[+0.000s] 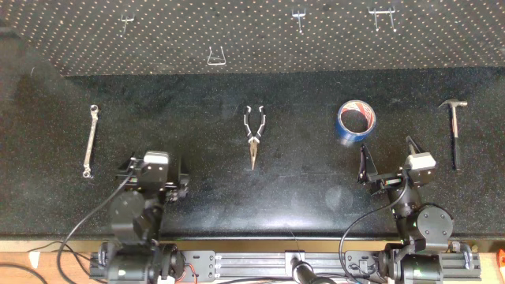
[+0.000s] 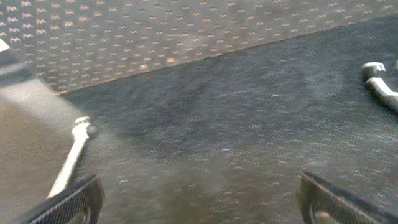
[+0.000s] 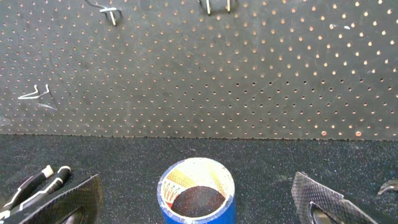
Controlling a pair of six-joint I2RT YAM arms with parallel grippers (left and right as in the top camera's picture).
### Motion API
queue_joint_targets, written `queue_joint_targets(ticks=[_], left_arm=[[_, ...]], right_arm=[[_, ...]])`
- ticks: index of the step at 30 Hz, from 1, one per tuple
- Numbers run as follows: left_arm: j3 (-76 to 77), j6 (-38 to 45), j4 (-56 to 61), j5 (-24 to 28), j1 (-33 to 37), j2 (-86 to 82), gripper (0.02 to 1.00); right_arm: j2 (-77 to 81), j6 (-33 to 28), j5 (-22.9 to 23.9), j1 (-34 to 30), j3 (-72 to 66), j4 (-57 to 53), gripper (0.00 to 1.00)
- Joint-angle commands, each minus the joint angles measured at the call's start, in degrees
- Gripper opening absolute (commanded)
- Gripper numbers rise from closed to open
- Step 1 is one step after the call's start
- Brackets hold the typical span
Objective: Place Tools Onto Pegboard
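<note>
Resting centre right on coarse dark matting (image 1: 205, 185), a round blue tape roll (image 1: 357, 120); left gripper (image 2: 199, 202) and right gripper (image 1: 387, 151) low, fingers splayed wide

Blue tape roll (image 3: 197, 198) before wide-spread gripper (image 3: 196, 200), pliers handles (image 3: 36, 181) nearby, hooked pegboard (image 3: 249, 74) behind

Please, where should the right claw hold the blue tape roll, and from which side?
I would grip the wall of the blue tape roll on the side facing the right claw, coming from above. The roll stands with its hole upward, so one finger could go inside and one outside. The claw is open and faces it.
</note>
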Motion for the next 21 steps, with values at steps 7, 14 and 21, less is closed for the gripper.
queue_joint_targets(ticks=[7, 14, 21], left_arm=[[35.34, 6.69, -25.73, -3.02, 19.47, 44.85, 0.996], [54.77, 3.91, -35.5, -2.75, 28.04, 68.02, 0.996], [56.13, 14.25, -31.89, 2.54, 40.54, 81.99, 0.996]], right_arm=[[-0.37, -0.81, -0.15, 0.39, -0.24, -0.13, 1.0], [-0.37, -0.81, -0.15, 0.39, -0.24, -0.13, 0.998], [-0.37, -0.83, -0.15, 0.39, -0.24, -0.13, 1.0]])
